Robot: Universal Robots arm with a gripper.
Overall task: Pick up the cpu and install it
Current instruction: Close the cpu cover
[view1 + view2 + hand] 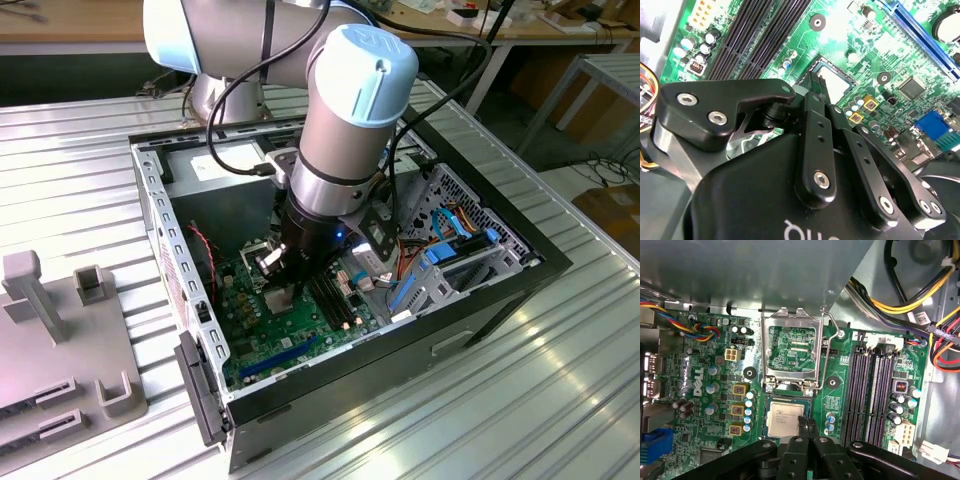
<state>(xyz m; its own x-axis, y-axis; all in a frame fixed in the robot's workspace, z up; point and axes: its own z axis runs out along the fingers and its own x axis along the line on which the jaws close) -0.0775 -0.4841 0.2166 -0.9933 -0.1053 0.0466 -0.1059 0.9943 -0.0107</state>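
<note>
The cpu [783, 419], a small square chip with a silver-grey top, lies flat in the black socket on the green motherboard [705, 385]. Its bright top also shows in the second wrist view [838, 86]. The socket's metal frame [765, 347] stands swung open behind it. My gripper [808, 427] is down at one edge of the cpu with its two black fingers pressed together and nothing visible between them. Whether the tips touch the chip I cannot tell. In the exterior view the gripper [283, 293] reaches down into the open computer case [400, 352].
Long black memory slots [872, 380] run beside the socket. Yellow, black and red cables [920, 295] hang close by. A grey power-supply box [230, 160] sits at the case's back, a drive cage with blue clips [450, 260] on the exterior view's right. A grey fixture [60, 340] lies outside.
</note>
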